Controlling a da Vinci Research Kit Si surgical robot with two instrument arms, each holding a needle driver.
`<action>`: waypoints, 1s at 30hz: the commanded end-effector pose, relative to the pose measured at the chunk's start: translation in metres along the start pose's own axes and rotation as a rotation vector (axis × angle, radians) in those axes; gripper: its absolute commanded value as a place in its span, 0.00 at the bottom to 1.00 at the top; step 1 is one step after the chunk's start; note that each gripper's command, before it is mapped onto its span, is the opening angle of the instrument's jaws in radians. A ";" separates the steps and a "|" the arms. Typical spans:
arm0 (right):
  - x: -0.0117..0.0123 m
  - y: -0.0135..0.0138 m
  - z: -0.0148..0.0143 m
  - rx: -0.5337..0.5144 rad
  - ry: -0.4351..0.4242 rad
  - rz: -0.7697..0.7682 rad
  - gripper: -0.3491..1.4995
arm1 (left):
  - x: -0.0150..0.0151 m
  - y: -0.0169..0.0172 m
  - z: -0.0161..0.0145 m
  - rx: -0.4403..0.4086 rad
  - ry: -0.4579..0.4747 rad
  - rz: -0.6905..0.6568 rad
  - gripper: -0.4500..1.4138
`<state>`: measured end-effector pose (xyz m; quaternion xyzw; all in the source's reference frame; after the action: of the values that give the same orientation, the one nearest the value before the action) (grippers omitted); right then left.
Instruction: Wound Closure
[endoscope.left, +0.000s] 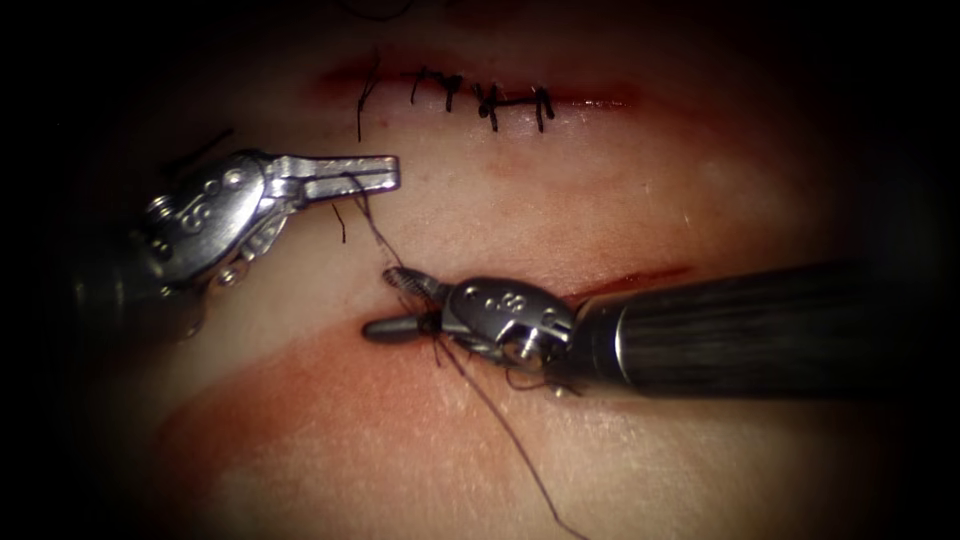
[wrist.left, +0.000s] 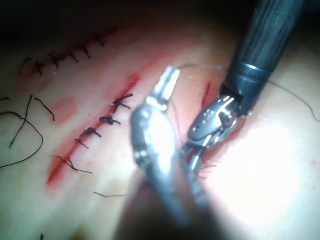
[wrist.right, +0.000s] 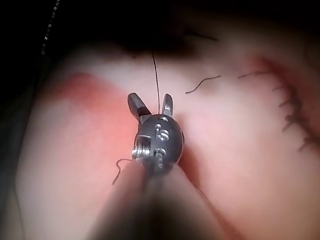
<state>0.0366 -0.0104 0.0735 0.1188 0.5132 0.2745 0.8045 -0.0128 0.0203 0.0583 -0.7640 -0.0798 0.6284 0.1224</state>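
- The pale pink slab of pork tissue (endoscope.left: 700, 200) spreads across the endoscope frame, with a redder band along the lower left.
- The right arm's silver needle driver on its dark ribbed shaft (endoscope.left: 380, 300) comes in from the right edge to the centre. Its jaws are spread wide and grip nothing, with the thread running through the gap between them. The right wrist view (wrist.right: 150, 102) shows that open fork with the strand (wrist.right: 156, 75) rising out of it.
- The left arm's shiny steel needle driver (endoscope.left: 392, 173) sits at upper left, pointing right. Its jaws look pressed together, and the thread appears pinched near their base.
- A long cut crossed by dark stitches (endoscope.left: 480, 98) lies top centre, mostly closed, with red fluid at its ends.
- A second, thin red cut (endoscope.left: 640, 280) shows right of centre, just above the right shaft.
- The thin dark suture thread (endoscope.left: 500, 420) runs from the left jaws down through the right fork to the bottom edge.
- A short loose thread end (endoscope.left: 340, 222) lies just below the left tool.
- I can't tell where the needle is.
- My read is that this is thread handling, not needle work. Anything the right tool does to that strand needs it held taut and centred between the jaws.
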 end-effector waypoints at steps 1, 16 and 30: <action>-0.0006 -0.0003 0.0008 0.005 0.001 0.000 0.87 | -0.0007 0.0000 0.0004 0.000 0.001 -0.002 0.00; -0.0016 -0.0002 0.0009 0.021 -0.003 -0.013 0.81 | 0.0000 0.0013 0.0021 -0.017 0.008 -0.002 0.00; -0.0025 -0.0001 0.0009 0.030 0.000 -0.034 0.55 | 0.0000 0.0016 0.0024 -0.021 0.006 -0.001 0.00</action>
<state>0.0362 -0.0114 0.0752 0.1204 0.5201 0.2515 0.8073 -0.0147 0.0191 0.0568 -0.7674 -0.0856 0.6251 0.1143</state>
